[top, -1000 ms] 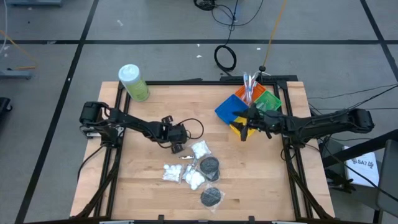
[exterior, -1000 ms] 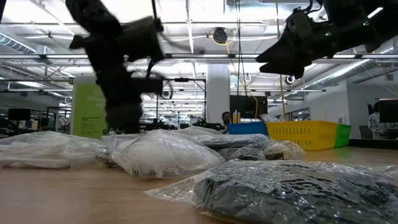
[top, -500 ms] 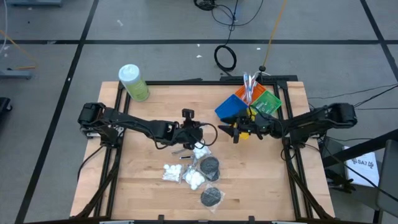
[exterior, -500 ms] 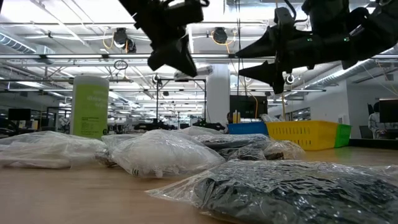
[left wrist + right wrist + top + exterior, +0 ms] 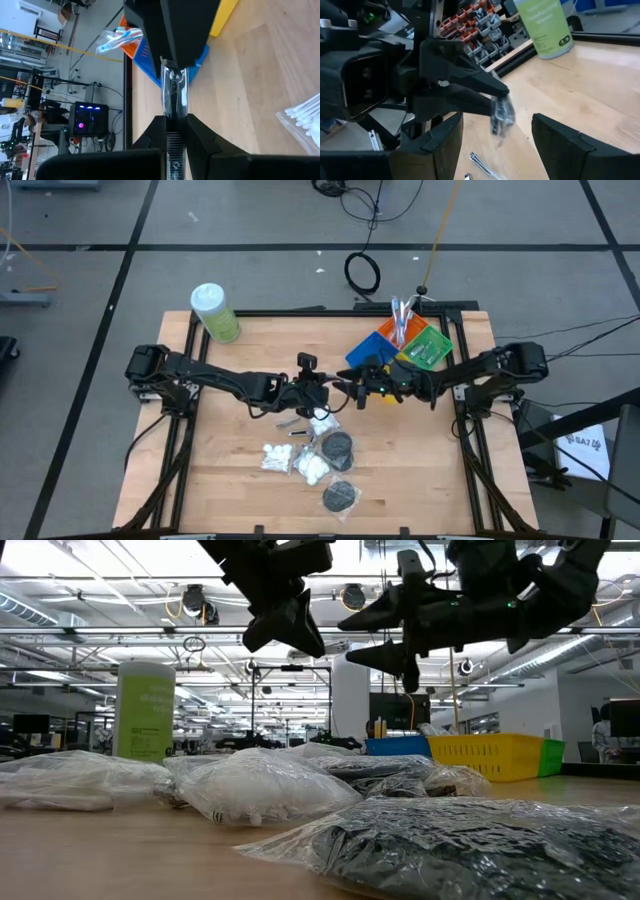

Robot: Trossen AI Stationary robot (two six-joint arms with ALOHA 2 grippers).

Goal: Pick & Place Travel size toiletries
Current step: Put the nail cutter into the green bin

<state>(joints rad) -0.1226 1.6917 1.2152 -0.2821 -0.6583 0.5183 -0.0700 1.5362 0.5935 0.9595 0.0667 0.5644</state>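
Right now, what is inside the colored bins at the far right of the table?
Blue-white toothbrushes stand in the orange bin, sticking out above its rim. The right arm crosses the yellow bin, hiding its inside. The green bin holds small silver items; the blue bin looks empty.

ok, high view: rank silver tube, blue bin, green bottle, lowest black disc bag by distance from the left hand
1. Silver tube, pinched in the left hand, mid-table.
2. Blue bin, just past the hand, toward the right arm.
3. Lowest black disc bag, near the front edge.
4. Green bottle, far back-left corner.

Bright, even overhead light; ceiling lamps (image 5: 196,602) glare upper left in low view. Foreground bags (image 5: 470,850) soft, arms backlit dark. Shadows faint.
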